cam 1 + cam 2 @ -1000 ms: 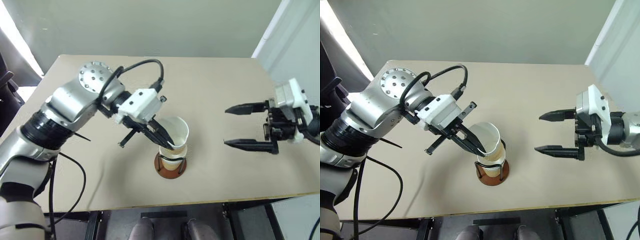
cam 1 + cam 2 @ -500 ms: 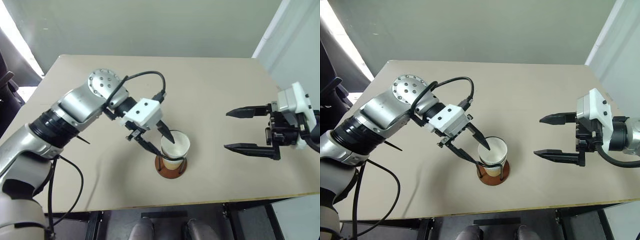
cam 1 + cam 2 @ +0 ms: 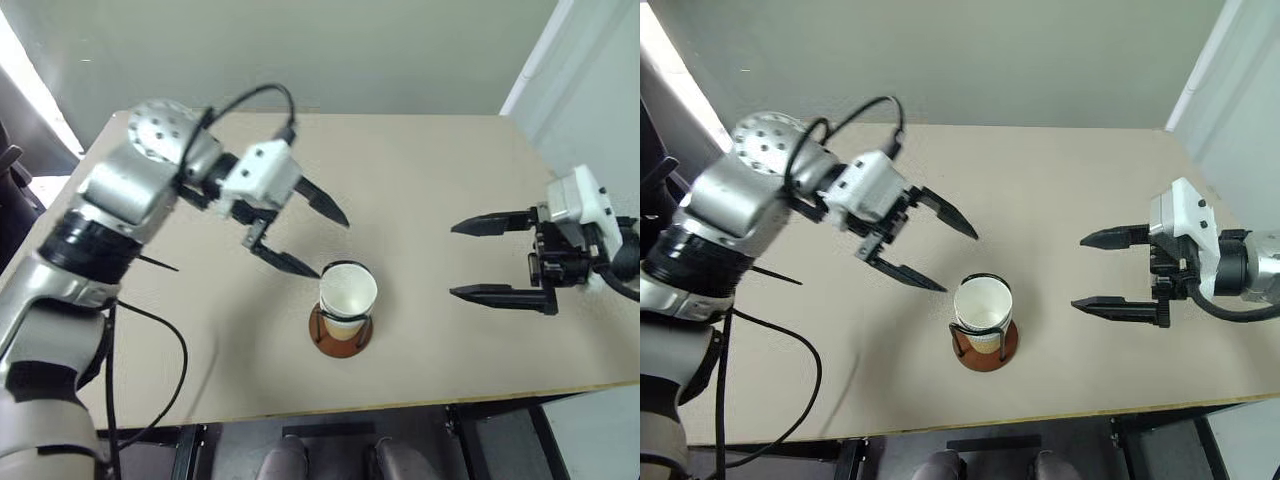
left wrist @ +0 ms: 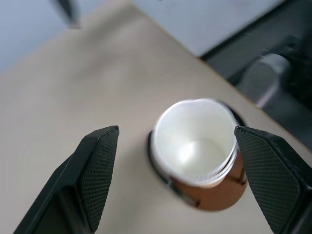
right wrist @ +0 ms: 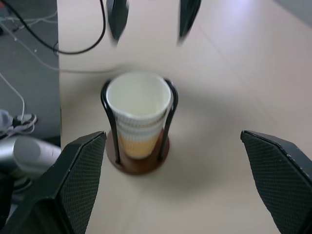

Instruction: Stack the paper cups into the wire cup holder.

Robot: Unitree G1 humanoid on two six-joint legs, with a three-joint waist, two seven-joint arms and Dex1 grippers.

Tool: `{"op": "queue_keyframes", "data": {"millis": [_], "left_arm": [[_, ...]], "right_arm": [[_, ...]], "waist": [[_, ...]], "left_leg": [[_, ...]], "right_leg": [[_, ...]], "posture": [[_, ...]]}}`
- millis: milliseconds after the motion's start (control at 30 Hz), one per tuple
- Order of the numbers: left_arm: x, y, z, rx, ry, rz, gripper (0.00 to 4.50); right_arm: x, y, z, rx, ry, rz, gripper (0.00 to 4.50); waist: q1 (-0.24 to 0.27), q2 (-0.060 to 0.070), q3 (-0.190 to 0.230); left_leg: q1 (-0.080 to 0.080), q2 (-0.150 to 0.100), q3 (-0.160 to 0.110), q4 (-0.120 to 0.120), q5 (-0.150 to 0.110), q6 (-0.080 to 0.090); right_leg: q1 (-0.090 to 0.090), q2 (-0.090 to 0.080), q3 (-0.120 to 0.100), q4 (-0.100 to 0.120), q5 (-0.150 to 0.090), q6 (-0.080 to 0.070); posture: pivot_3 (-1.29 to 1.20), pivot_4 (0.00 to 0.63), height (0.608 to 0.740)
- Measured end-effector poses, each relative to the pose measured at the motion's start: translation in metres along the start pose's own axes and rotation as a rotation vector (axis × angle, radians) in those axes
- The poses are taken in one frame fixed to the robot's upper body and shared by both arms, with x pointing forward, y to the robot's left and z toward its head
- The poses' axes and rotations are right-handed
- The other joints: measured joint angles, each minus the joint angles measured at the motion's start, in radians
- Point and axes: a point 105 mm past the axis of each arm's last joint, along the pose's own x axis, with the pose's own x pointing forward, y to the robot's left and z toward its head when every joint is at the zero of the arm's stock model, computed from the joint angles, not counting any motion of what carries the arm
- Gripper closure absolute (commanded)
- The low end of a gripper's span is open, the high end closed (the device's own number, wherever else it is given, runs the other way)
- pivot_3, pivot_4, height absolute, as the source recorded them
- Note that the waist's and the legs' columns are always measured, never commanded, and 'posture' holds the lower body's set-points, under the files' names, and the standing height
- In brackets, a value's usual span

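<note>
The small tapered paper cups (image 3: 347, 297), white inside and pale tan-yellow outside, sit nested one in another as a single upright stack, mouth up; I can make out stacked rims below the top one, though not their exact count. They stand inside the wire cup holder (image 3: 341, 340), a round reddish-brown disc base with thin black bent-wire uprights looping up around the stack to just about its rim. Holder and cups rest on the beige surface (image 3: 420, 170), just below the centre of the frame.

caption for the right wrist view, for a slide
Stacked paper cups sit in the wire cup holder, framed by the open right hand.
</note>
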Motion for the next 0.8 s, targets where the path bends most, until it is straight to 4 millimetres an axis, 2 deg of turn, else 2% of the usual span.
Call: {"op": "queue_keyframes", "data": {"millis": [100,167,300,367,433,633,800], "left_arm": [[-0.031,-0.017,-0.027,-0.172,0.059,0.139,0.46],[-0.045,-0.027,-0.037,-0.255,0.086,0.215,0.46],[-0.058,-0.054,-0.059,-0.398,0.129,0.310,0.46],[-0.062,-0.069,-0.075,-0.498,0.134,0.370,0.46],[-0.065,-0.080,-0.083,-0.553,0.140,0.412,0.46],[-0.064,-0.101,-0.088,-0.626,0.154,0.491,0.46],[-0.065,-0.100,-0.081,-0.617,0.160,0.517,0.46]], "right_arm": [[-0.006,-0.014,-0.011,0.033,0.022,-0.013,0.00],[-0.010,-0.023,-0.024,0.077,0.051,-0.025,0.00],[-0.010,-0.027,-0.043,0.113,0.104,0.016,0.00],[-0.010,-0.028,-0.045,0.121,0.109,0.034,0.00],[-0.010,-0.029,-0.045,0.122,0.109,0.043,0.00],[-0.008,-0.025,-0.049,0.153,0.110,0.063,0.00],[-0.005,-0.021,-0.048,0.153,0.105,0.080,0.00]], "waist": [[-0.008,0.000,0.000],[-0.005,0.000,0.000],[0.002,0.000,0.000],[0.002,0.000,0.000],[0.002,0.000,0.000],[0.002,0.000,0.000],[0.002,0.000,0.000]], "left_leg": [[0.000,0.000,0.000,-0.002,0.000,0.000],[0.000,0.000,0.000,-0.001,0.000,0.000],[0.000,0.000,0.000,-0.001,0.000,0.000],[0.000,0.000,0.000,-0.001,0.000,0.000],[0.000,0.000,0.000,-0.001,0.000,0.000],[0.002,-0.001,0.000,0.000,0.000,0.000],[0.002,-0.001,0.000,0.000,0.000,0.000]], "right_leg": [[-0.001,0.000,0.001,0.000,0.000,0.000],[-0.001,0.000,0.001,-0.001,0.000,0.000],[-0.001,-0.001,0.002,0.000,0.000,0.000],[-0.002,-0.001,0.002,0.002,0.000,0.000],[-0.002,-0.001,0.002,0.003,0.000,-0.001],[0.000,-0.001,0.001,0.004,0.000,-0.002],[0.000,0.000,0.001,0.004,0.000,-0.003]], "posture": [[0.00,0.150,0.740],[0.00,0.150,0.740],[0.00,0.150,0.740],[0.00,0.150,0.740],[0.00,0.150,0.740],[0.00,0.150,0.740],[0.00,0.150,0.740]]}}
